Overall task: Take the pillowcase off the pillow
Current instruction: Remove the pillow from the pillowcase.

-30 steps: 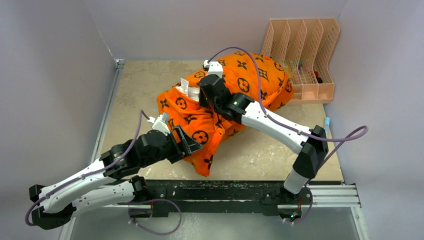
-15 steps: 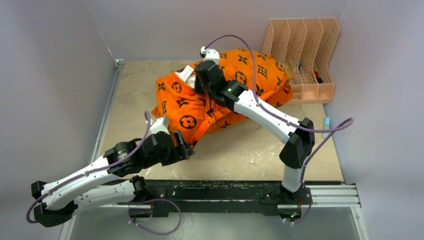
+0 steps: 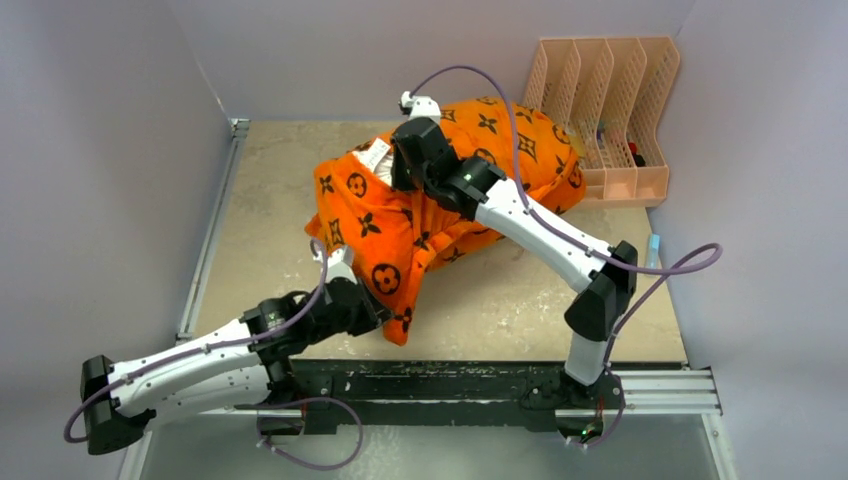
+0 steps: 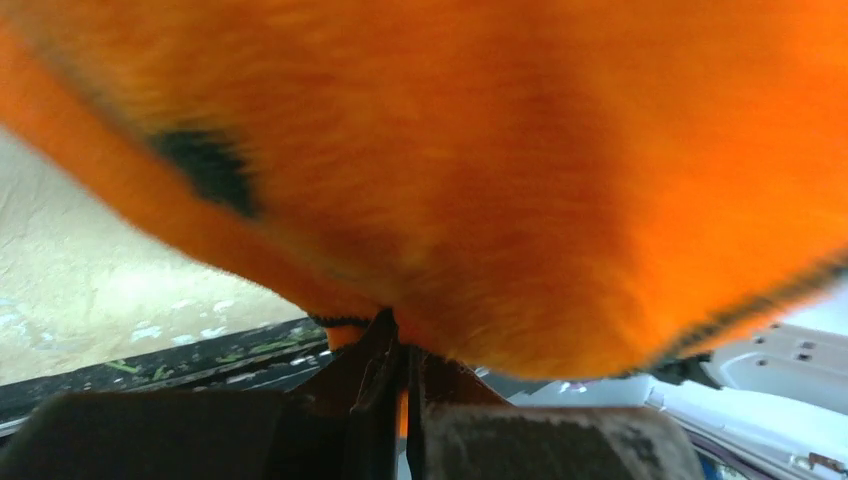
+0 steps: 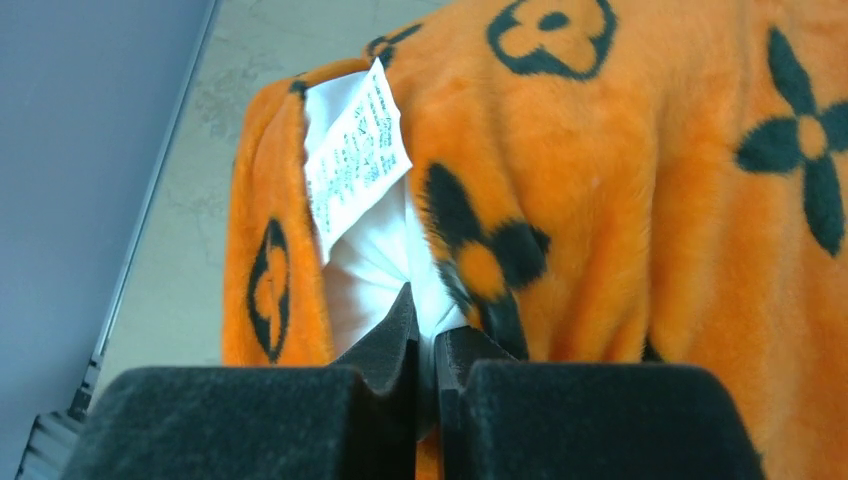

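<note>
- The pillowcase (image 3: 400,225) sprawls across the middle of the table (image 3: 260,200), its bulk toward the far right and a flap trailing toward the near edge.
- The pillow (image 5: 375,265) lies inside the pillowcase, showing only at the opening on the far-left end.
- A label (image 5: 355,155) hangs at that opening, in front of the pillow.
- The file rack (image 3: 600,100) stands in the far right corner, just behind and to the right of the pillowcase.
- The left gripper (image 4: 400,350) sits at the near left, clamped on the trailing flap's lower edge.
- The right gripper (image 5: 425,340) reaches over the pillowcase from the right, pinching the pillow at the opening.
</note>
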`<state>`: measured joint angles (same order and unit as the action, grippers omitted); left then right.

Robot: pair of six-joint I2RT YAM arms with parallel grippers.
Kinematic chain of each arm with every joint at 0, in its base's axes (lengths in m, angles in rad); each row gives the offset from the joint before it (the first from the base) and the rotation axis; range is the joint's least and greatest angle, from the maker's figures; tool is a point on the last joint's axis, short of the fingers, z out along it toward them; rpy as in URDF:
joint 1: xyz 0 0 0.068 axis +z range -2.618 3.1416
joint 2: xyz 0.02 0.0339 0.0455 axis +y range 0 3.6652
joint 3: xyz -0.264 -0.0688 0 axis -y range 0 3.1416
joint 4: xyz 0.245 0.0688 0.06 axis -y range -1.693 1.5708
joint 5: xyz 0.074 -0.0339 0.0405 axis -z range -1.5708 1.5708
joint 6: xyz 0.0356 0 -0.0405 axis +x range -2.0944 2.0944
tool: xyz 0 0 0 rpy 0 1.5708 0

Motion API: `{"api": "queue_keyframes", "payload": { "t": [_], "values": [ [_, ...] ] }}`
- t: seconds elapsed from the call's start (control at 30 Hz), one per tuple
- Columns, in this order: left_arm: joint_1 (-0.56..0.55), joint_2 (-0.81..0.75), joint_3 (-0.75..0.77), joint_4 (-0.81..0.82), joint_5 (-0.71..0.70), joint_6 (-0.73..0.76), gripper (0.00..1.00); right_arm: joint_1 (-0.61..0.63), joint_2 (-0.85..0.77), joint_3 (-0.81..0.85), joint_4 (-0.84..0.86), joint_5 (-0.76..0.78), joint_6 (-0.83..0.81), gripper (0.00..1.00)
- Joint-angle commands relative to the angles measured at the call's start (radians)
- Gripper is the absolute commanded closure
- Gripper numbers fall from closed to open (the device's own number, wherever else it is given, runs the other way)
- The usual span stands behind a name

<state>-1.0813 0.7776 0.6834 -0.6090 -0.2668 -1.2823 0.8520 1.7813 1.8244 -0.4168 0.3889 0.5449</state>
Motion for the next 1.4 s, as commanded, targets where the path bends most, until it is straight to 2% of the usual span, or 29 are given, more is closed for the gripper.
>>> {"api": "queue_keyframes", "payload": {
  "t": [0.0,0.1,0.2,0.47,0.63,0.73,0.83,1.0,1.07,1.23,1.37],
  "values": [
    [-0.005,-0.141,-0.17,0.099,0.099,-0.098,1.0,-0.035,-0.009,0.317,0.085,0.122,-0.123,1.0],
    [-0.005,-0.204,-0.176,-0.012,0.068,-0.112,1.0,-0.037,0.016,0.392,0.084,0.153,-0.169,1.0],
    [-0.005,-0.183,-0.212,-0.071,0.08,-0.146,1.0,-0.039,0.041,0.478,0.075,0.151,-0.191,1.0],
    [-0.027,0.024,-0.283,-0.045,0.077,-0.204,1.0,-0.055,-0.015,0.566,0.141,0.255,-0.278,1.0],
    [-0.158,0.239,-0.325,0.098,0.047,-0.269,1.0,-0.069,-0.045,0.603,0.126,0.26,-0.322,1.0],
    [-0.219,0.381,-0.317,0.183,0.032,-0.31,1.0,-0.069,-0.09,0.522,0.147,0.257,-0.315,1.0],
    [-0.24,0.455,-0.32,0.256,0.011,-0.329,1.0,-0.07,-0.156,0.397,0.158,0.255,-0.285,1.0],
    [-0.242,0.328,-0.255,0.181,-0.085,-0.335,1.0,-0.071,-0.337,-0.007,0.218,0.245,-0.139,1.0],
    [-0.235,0.318,-0.28,0.175,-0.069,-0.364,1.0,-0.086,-0.363,-0.046,0.216,0.247,-0.119,1.0],
    [-0.246,0.463,-0.482,0.443,0.046,-0.438,1.0,-0.096,-0.283,0.203,0.142,0.21,-0.186,1.0],
    [-0.254,0.54,-0.488,0.476,0.058,-0.438,1.0,-0.101,-0.191,0.423,0.099,0.227,-0.262,1.0]
  ]
}}
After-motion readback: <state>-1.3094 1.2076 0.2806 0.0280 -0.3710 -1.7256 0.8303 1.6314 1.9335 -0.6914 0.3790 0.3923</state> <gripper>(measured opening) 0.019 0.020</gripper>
